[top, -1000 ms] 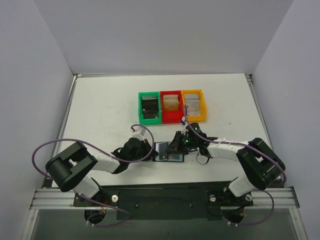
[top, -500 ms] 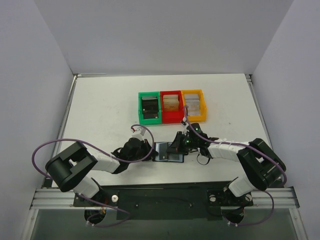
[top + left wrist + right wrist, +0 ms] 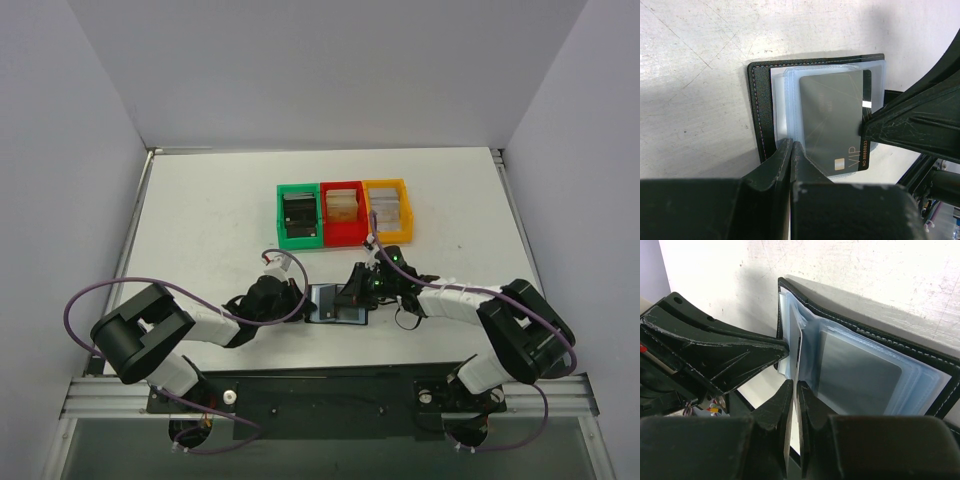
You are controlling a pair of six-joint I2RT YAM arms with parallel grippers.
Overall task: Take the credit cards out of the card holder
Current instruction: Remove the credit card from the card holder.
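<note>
From the top, the card holder [image 3: 335,308] lay open on the white surface [image 3: 220,220], at 6 o'clock from the red bin [image 3: 342,236] in a row with a green bin [image 3: 283,215] and a yellow bin [image 3: 405,215]. The left tool [image 3: 303,300] met it at its 9 o'clock side and the right tool [image 3: 355,293] at about 2 o'clock. From that height neither tool's state could be read.

In the left wrist view, the left tool [image 3: 791,150] had its fingers pressed together at the holder's 6 o'clock edge, apparently pinching the black cover [image 3: 760,100] and the clear sleeves there. A grey credit card [image 3: 832,120] marked VIP stuck partly out of its sleeve toward 5 o'clock. One finger [image 3: 900,125] of the right tool touched the card's 3 o'clock edge.

In the right wrist view, the right tool [image 3: 795,390] was closed on a thin pale sheet seen edge-on, probably that card, though it could have been a sleeve leaf. The glossy blue sleeves [image 3: 860,375] fanned off toward 3 o'clock.

The card looked light, stiff and slick, and the sleeves soft and clingy. The exposed edge was the place to take hold of it. I judged that the holder, being light, would lift with the card unless it was held down.
</note>
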